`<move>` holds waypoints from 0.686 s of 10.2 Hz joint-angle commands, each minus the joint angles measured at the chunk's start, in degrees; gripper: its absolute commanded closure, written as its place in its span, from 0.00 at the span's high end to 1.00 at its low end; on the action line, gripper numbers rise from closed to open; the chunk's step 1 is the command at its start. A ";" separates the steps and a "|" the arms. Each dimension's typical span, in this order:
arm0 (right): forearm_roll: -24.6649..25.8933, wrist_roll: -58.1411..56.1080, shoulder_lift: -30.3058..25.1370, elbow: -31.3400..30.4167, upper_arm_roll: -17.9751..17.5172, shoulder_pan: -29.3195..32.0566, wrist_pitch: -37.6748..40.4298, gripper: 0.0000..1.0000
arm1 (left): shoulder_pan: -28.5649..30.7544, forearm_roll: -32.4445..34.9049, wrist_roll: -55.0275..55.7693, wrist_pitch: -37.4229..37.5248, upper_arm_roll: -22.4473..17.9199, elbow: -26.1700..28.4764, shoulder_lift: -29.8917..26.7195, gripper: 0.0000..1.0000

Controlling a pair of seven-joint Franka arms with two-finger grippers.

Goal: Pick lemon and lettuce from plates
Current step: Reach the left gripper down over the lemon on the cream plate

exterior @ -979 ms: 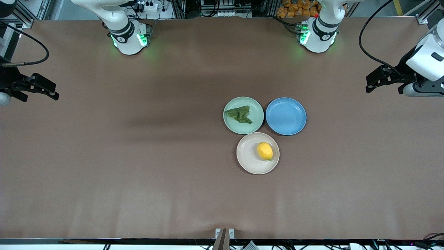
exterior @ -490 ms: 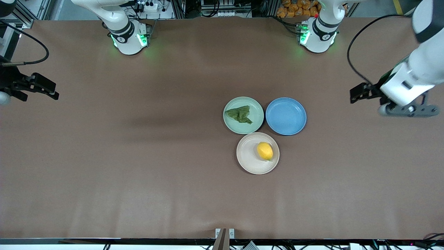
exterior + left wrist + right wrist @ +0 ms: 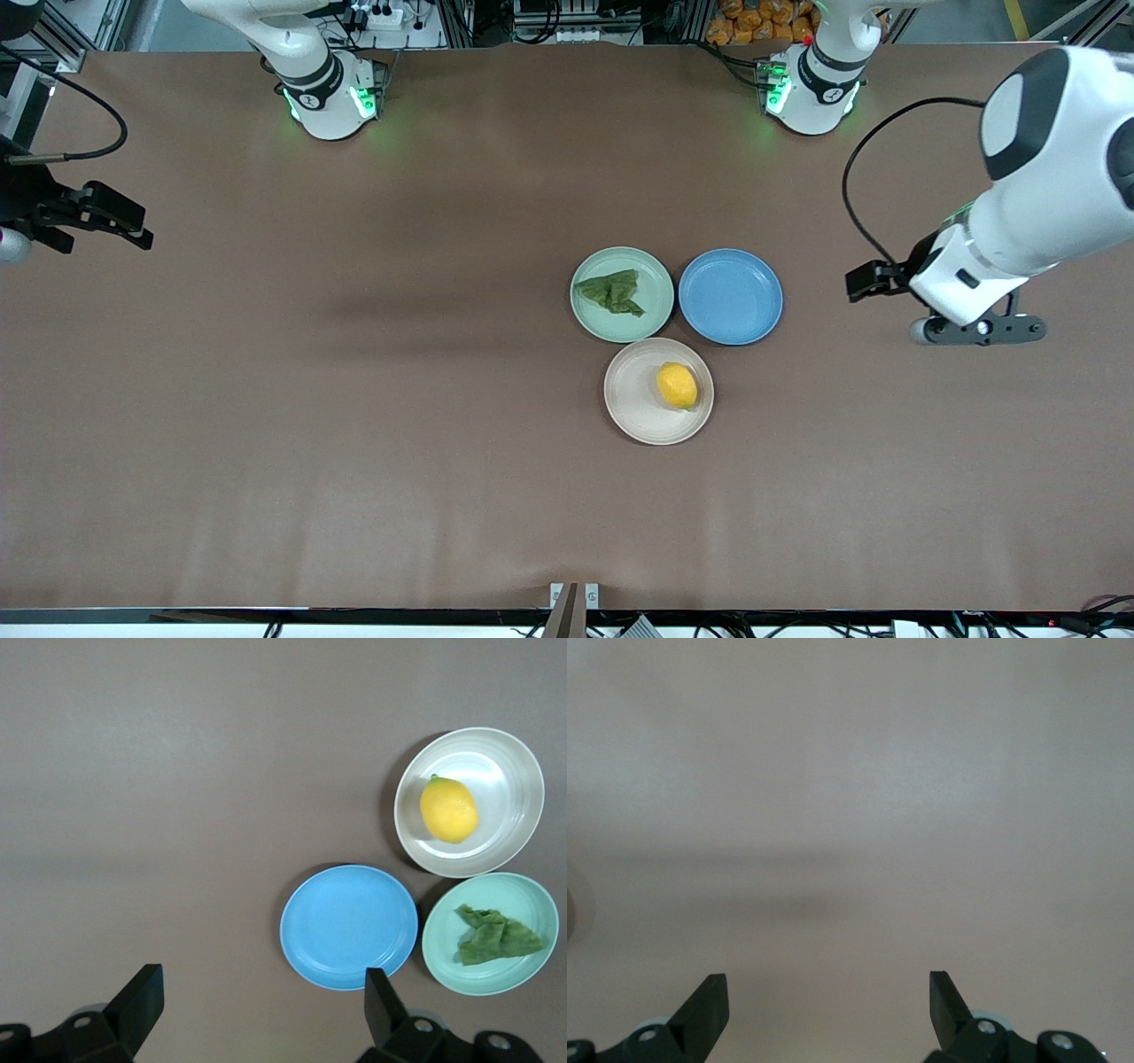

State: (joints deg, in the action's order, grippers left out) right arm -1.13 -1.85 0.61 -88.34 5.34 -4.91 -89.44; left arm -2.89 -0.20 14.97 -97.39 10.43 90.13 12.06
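Left wrist view shows all three plates + contents; right wrist view shows only bare counter (image 3: 850, 771), no plates.

Containers: mint plate (image 3: 656, 270) holds the lettuce (image 3: 613, 293), lying toward the rim on the right arm's side. Cream plate (image 3: 633, 394), nearer the front cam, holds the lemon (image 3: 677, 385), off-centre toward the left arm's end. Blue plate (image 3: 730, 296) beside the mint one, nothing in it. All three cluster mid-counter, rims nearly touching, a bit toward the left arm's end.

Left end effector (image 3: 261, 1001) up over bare counter near the blue plate, toward the left arm's end; jaws spread wide, holding nothing. Right end effector (image 3: 828, 997) at the counter's right-arm end, arm waiting, jaws wide too, nothing held.

Hidden: in front view the left fingers sit under the wrist body; right arm cut off by the frame edge.
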 commanded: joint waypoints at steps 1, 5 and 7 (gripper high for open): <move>0.34 -0.70 -1.93 -2.10 -0.33 0.77 -0.74 1.00 | -1.67 -0.33 6.09 -0.61 -0.14 -3.02 2.60 1.00; 0.34 -0.61 -2.19 -2.01 -0.33 0.77 -0.82 1.00 | -7.11 -0.33 19.18 -4.27 -0.14 -6.28 10.85 1.00; 0.34 -0.61 -2.19 -2.10 -0.42 0.69 -0.83 1.00 | -9.84 -0.15 25.08 -9.20 -0.32 -6.28 14.46 1.00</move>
State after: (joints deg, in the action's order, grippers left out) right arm -1.13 -1.85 0.20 -88.44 5.55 -4.90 -89.52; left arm -11.00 -0.23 36.33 -104.85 10.56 86.36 23.34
